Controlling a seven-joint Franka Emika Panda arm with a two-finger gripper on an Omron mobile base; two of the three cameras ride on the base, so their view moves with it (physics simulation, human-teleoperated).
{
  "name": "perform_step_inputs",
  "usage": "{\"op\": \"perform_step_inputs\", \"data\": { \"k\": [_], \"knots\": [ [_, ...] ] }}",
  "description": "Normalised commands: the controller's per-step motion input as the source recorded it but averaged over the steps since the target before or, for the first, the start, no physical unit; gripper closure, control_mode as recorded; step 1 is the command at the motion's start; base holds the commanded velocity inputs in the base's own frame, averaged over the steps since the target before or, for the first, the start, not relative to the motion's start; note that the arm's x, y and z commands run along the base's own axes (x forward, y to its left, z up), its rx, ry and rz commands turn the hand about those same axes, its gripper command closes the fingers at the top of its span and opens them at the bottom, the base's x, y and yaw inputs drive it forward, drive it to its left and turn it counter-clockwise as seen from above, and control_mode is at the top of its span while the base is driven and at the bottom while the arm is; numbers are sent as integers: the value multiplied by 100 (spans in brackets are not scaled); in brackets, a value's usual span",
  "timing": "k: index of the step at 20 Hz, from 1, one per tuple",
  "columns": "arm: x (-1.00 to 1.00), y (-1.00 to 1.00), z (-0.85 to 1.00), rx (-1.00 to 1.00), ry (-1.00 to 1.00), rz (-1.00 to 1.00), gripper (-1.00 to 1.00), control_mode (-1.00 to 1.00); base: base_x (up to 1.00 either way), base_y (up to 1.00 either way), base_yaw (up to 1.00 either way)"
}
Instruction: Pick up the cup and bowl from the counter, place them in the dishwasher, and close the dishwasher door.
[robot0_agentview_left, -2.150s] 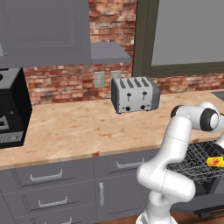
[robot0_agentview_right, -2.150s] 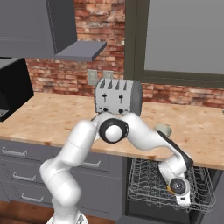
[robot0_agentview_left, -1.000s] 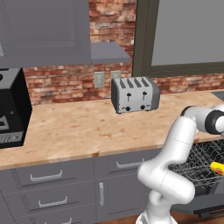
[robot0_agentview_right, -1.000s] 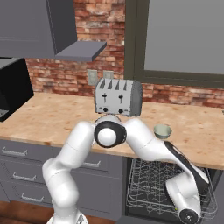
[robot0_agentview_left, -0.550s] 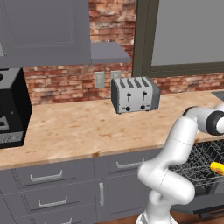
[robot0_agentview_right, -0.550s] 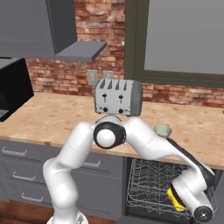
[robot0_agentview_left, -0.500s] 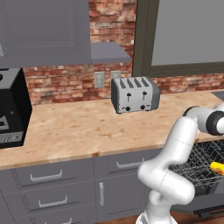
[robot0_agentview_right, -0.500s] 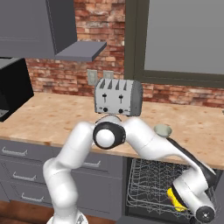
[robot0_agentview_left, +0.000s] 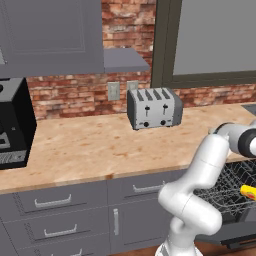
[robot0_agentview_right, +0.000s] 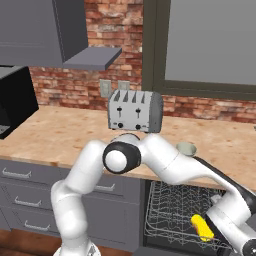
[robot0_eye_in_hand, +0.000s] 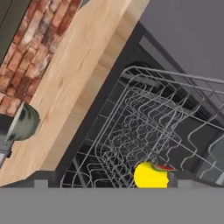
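Jaws stand wide apart, holding nothing, with the gripper above the rack. Yellow cup lies in the rack well beyond the fingertips.

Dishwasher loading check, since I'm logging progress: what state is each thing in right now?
dishwasher: open, wire rack showing.
yellow cup: lying in the rack.
grey-green bowl: on the counter, not yet loaded.
toaster: upright on the counter by the brick wall.
tool: well above the rack, open, holding nothing.
drawers: shut.
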Motion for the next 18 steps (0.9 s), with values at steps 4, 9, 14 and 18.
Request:
{"op": "perform_step_inputs", "data": {
  "k": [4,9,14,18],
  "knots": [
    [0,0,18,-22,5,5,-100,-100,0,0,0],
    [1,4,3,-38,12,0,-100,-100,0,0,0],
    [21,10,0,-12,17,-3,-100,-100,0,0,0],
    [23,0,18,41,20,-2,-100,-100,0,0,0]
  ]
}}
